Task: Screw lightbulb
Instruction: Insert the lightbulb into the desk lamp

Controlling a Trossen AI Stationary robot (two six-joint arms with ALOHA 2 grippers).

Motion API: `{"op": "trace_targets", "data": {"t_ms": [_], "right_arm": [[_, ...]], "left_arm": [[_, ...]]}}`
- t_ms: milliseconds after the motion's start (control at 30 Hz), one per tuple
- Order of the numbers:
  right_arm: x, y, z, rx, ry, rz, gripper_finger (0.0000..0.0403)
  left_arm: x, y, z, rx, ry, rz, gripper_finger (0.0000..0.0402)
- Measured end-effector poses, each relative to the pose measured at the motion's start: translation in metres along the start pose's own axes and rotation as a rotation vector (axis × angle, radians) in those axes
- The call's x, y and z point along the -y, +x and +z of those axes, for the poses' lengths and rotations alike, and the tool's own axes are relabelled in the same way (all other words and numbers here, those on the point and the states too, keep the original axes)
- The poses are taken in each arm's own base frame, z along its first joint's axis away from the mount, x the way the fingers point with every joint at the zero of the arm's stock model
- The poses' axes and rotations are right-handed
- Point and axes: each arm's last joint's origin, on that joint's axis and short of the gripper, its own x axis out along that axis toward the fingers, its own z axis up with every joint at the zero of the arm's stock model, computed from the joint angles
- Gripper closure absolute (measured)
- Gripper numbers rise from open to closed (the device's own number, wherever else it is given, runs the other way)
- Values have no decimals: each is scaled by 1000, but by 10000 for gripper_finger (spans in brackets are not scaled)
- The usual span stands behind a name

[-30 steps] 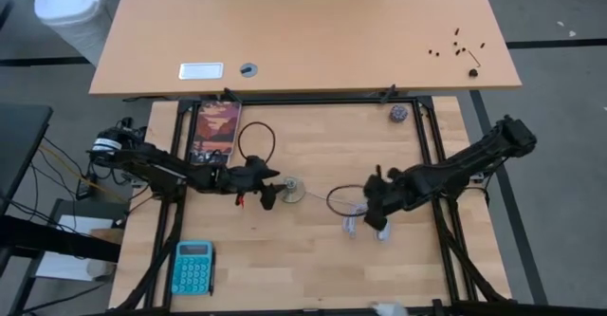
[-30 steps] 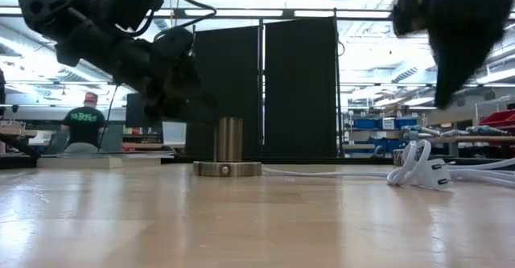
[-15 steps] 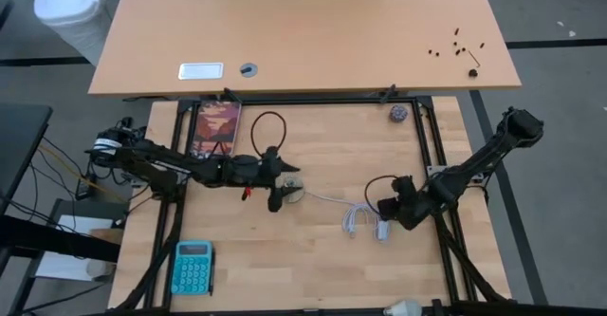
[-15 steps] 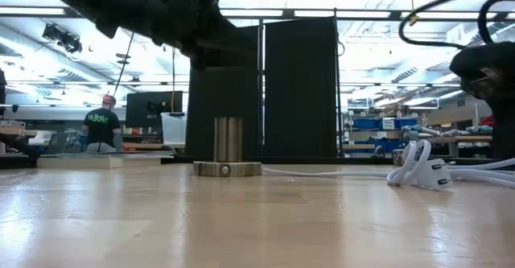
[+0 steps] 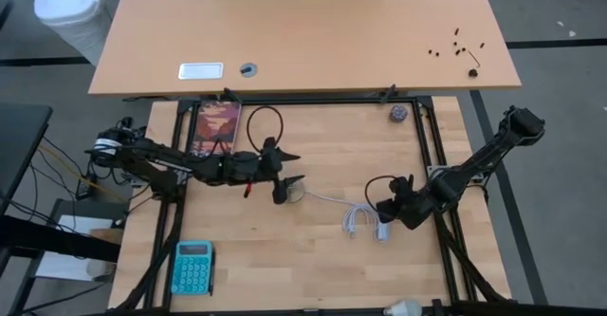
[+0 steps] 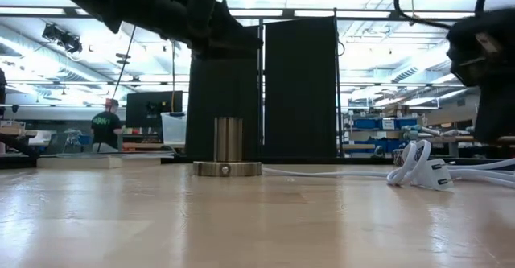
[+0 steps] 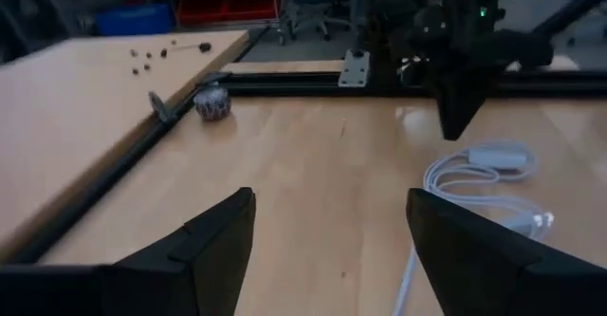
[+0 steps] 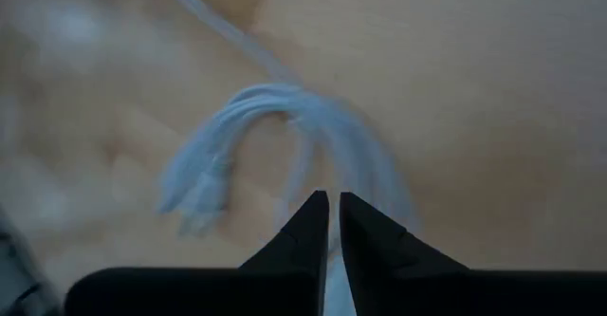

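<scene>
The lightbulb (image 5: 403, 307) lies by itself at the table's near edge, right of centre, with no gripper near it. The metal socket (image 6: 228, 147) stands upright on its round base. In the high view it is partly covered by my left gripper (image 5: 296, 168), which hangs open above it with nothing between its fingers (image 7: 332, 250). My right gripper (image 5: 387, 207) is shut and empty. It slants down just over the white cord's coil (image 8: 275, 136), at the coil's right side (image 5: 362, 223).
The white cord (image 5: 322, 199) runs from the socket to the coil. A teal calculator (image 5: 193, 267) lies near left and a picture card (image 5: 216, 131) far left. A small greyish ball (image 5: 397, 114) sits at the far right by the frame. A second tabletop lies beyond.
My left gripper has risen off the socket, shifted slightly toward the right and rolled. My right gripper has drawn back toward the table's right edge, sunk toward the cord coil and rolled. The lightbulb has shifted a little to the right along the near edge.
</scene>
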Motion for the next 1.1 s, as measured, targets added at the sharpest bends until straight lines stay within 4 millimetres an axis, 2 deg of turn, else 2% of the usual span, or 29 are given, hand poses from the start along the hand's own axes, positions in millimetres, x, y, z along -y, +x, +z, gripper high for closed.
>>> {"op": "trace_targets", "data": {"t_ms": [200,367,600,700,833,933,1100], "right_arm": [[-22,-12,1,-2,-50,66,364],[-49,-30,5,-7,-126,99,375],[-95,-56,0,-155,-320,109,380],[-115,-66,-8,-220,-465,136,380],[-132,-78,-26,-283,-638,164,380],[-136,-86,-46,-338,-716,174,380],[-134,-96,-85,-427,-707,191,377]], "left_arm": [[8,4,34,2,77,-49,124],[19,8,66,-24,40,-234,124],[48,16,96,-53,-12,-431,124],[65,21,101,-51,2,-473,124],[85,29,101,-55,12,-515,124],[96,41,94,-79,19,-527,124],[108,59,87,-120,-26,-543,124]]}}
